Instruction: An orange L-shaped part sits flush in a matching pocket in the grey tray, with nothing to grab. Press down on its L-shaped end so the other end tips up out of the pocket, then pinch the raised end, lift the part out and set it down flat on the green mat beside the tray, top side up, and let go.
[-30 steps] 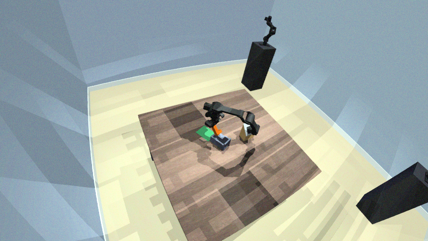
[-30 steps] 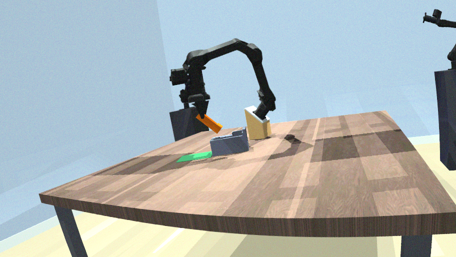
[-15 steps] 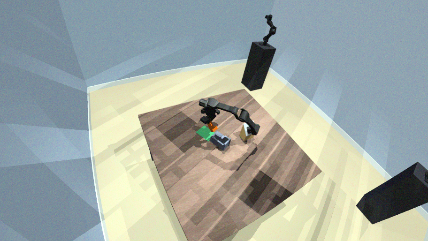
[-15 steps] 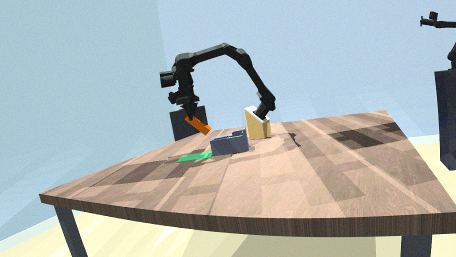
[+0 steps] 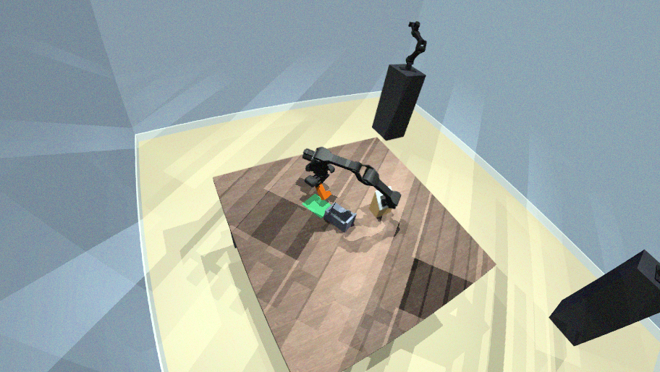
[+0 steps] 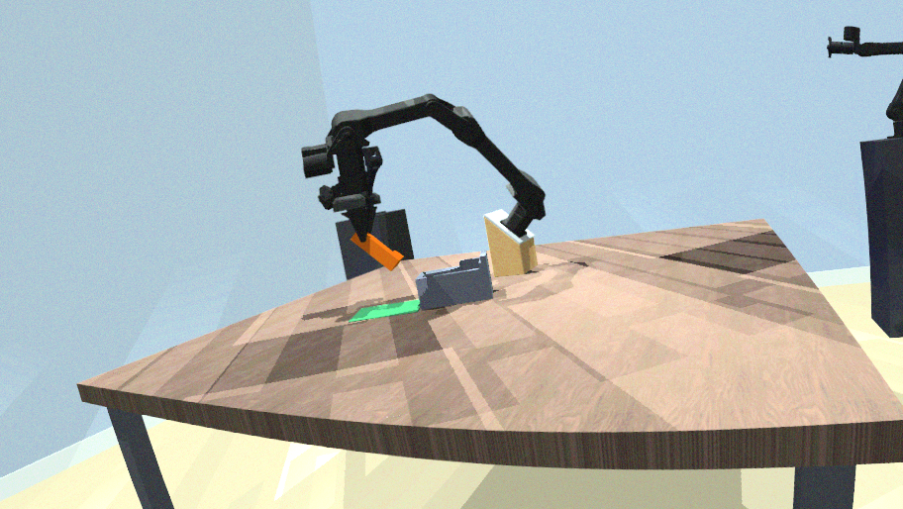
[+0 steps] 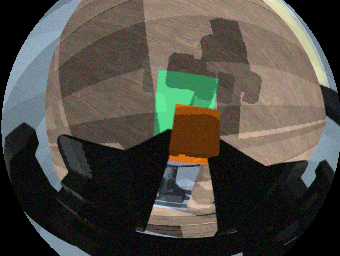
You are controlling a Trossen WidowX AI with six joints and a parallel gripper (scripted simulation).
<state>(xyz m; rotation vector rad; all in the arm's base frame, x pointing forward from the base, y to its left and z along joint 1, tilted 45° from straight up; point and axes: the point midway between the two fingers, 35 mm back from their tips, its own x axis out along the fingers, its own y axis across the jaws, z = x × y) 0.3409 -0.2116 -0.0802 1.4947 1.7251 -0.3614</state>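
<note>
My gripper (image 6: 362,238) (image 7: 190,137) is shut on one end of the orange L-shaped part (image 5: 324,191) (image 6: 380,252) (image 7: 196,134). The part hangs in the air, tilted, its L-shaped end lower and toward the tray side. It is above the table near the green mat (image 5: 313,205) (image 6: 379,312) (image 7: 167,100), which lies flat beside the grey tray (image 5: 337,221) (image 6: 451,289) (image 7: 172,205). The tray's pocket is empty. In the wrist view the part's near end fills the space between the fingertips and hides some of the mat.
A tan block with a white top (image 5: 377,205) (image 6: 509,253) stands under the arm's base, behind the tray. The wooden table (image 5: 323,295) (image 6: 568,354) carries everything. Dark pedestals (image 5: 398,103) (image 6: 885,234) stand off the table.
</note>
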